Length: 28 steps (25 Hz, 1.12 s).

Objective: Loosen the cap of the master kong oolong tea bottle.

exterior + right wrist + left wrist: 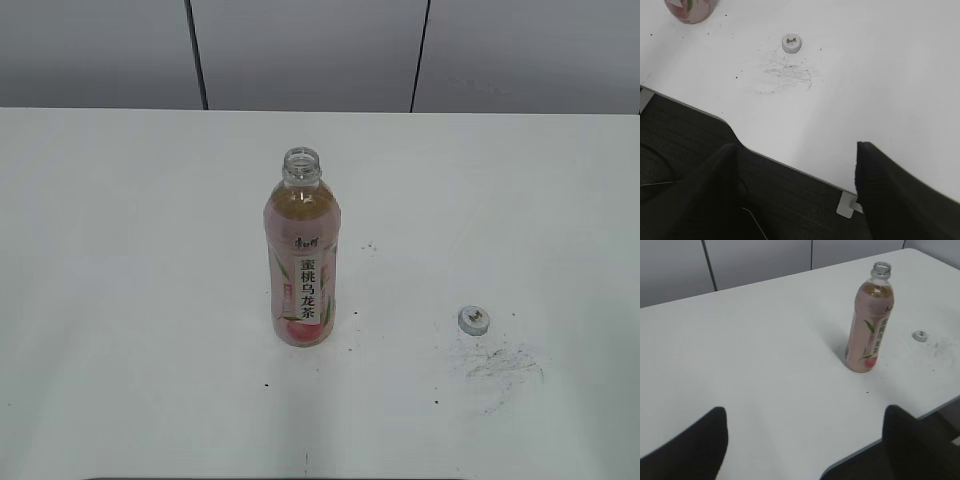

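master kong oolong tea bottle [302,262]: upright, uncapped, likely slick, squashy; i'd grip mid-label. cap [474,319]: off, light. my left gripper [802,440], right gripper [795,185]: both released, empty.

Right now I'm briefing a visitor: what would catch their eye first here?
The master kong oolong tea bottle stands upright mid-table, its neck open. Its cap lies apart on the white table, to the bottle's right in the exterior view, beside grey scuff marks. Both tools sit open, back from the table, holding nothing.
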{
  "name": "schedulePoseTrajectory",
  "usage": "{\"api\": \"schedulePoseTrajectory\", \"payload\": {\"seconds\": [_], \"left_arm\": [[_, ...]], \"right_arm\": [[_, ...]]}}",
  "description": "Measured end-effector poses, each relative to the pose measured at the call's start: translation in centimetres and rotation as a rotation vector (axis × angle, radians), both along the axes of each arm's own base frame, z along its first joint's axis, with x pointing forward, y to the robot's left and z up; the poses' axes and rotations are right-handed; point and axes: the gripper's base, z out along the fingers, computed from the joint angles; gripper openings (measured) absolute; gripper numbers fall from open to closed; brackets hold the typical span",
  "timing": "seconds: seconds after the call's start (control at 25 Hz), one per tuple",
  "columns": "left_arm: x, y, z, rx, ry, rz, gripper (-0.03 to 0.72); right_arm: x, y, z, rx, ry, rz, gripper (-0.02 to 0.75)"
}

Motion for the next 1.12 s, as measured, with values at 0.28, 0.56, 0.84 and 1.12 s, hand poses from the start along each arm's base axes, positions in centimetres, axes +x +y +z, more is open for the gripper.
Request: {"api": "schedulePoseTrajectory", "payload": {"seconds": [0.28, 0.56, 0.84, 1.12], "left_arm": [[-0.2, -0.2, 0.0, -0.001, -0.002, 0.216, 0.564], [-0.3, -0.5, 0.0, 0.0, 0.0, 0.415, 0.564], [-0.3, -0.5, 0.0, 0.002, -0.001, 0.429, 0.564], [-0.2, -0.5, -0.1, 0.004, 0.0, 0.429, 0.564]], "right_arm": [[-1.3, -0.7, 0.2, 0.033, -0.092, -0.161, 0.545], [-3.9, -1.1, 0.2, 0.068, -0.254, -0.251, 0.545], [-3.9, -1.1, 0.2, 0.069, -0.257, -0.252, 0.545], [-3.9, -1.1, 0.2, 0.069, -0.257, -0.252, 0.545]]}}
